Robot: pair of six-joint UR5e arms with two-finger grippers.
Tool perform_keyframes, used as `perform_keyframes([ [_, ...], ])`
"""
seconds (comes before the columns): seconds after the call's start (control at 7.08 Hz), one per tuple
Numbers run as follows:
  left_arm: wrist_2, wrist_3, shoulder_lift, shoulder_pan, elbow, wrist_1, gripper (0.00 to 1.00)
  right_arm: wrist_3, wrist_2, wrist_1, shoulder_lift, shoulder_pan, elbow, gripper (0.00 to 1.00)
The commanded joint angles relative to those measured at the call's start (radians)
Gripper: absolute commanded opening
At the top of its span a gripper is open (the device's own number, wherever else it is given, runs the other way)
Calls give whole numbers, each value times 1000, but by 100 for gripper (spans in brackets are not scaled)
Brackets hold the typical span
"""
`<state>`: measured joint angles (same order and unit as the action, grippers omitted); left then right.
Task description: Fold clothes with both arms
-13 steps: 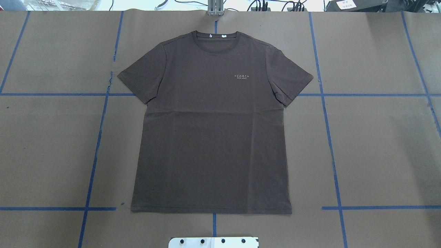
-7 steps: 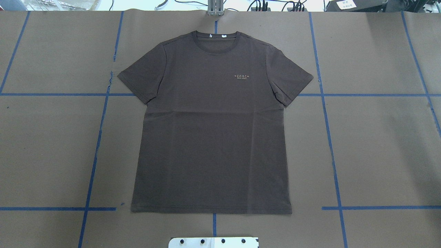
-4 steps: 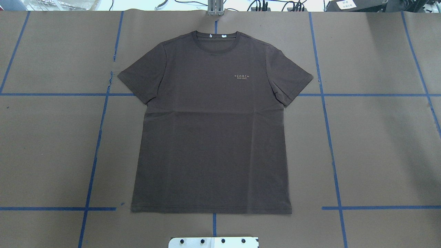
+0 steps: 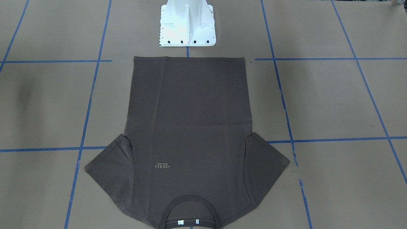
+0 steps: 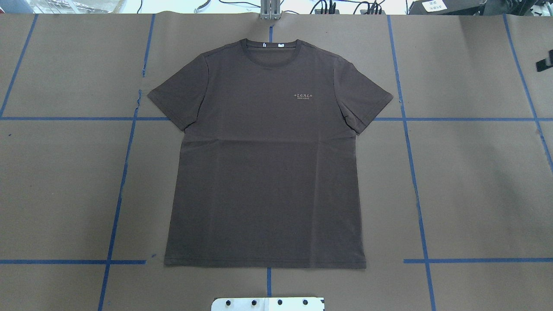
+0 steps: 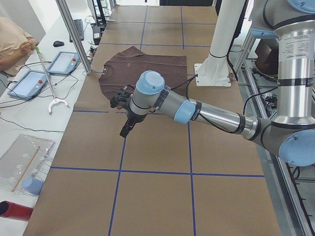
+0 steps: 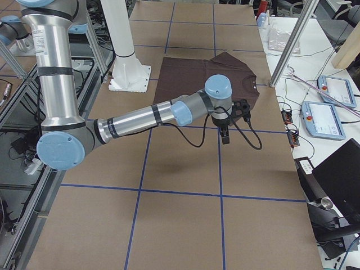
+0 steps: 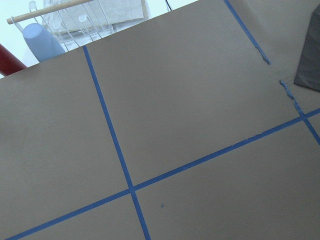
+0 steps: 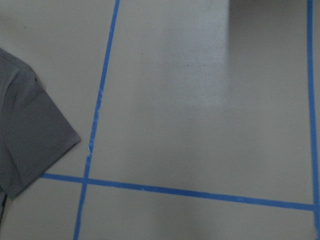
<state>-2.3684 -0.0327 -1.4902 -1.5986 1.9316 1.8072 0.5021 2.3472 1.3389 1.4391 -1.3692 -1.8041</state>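
Note:
The dark brown T-shirt [image 5: 263,164] lies flat and face up on the table, collar at the far side, hem near the robot's base; it also shows in the front view [image 4: 187,133]. The left gripper [image 6: 126,129] hangs above bare table beside the shirt's left sleeve [image 8: 311,65], apart from it. The right gripper [image 7: 225,136] hangs above bare table beside the right sleeve [image 9: 30,135], apart from it. A small black part of the right tool [image 5: 545,64] shows at the overhead view's right edge. I cannot tell whether either gripper is open or shut.
Brown paper with blue tape lines [image 5: 406,142] covers the table. The white pedestal base [image 4: 187,24] stands just behind the shirt's hem. A seated person [image 6: 12,42], tablets [image 6: 61,62] and cables lie along the far edge. A blue cup [image 8: 40,40] is beyond the far edge, toward the left.
A small black part of the right tool has come into the overhead view at its right edge. The shirt has not moved.

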Motion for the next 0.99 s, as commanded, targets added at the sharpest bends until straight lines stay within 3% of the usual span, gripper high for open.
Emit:
perform_keyframes([
  [0.0,-2,-3,-2,2,1,3,100,426,-188,-241,-115,219,105,87],
  [0.14,-2,-3,-2,2,1,3,100,566,-231,-361,-200,286,227,75],
  [0.28,-2,-4,-1,2,1,3,100,587,-338,-375,-269,355,308,65],
  [0.42,-2,-6,1,2,0,3,100,589,-405,-382,-278,399,354,60],
  [0.85,-2,-9,2,2,0,4,100,604,-416,-403,-311,443,425,59],
])
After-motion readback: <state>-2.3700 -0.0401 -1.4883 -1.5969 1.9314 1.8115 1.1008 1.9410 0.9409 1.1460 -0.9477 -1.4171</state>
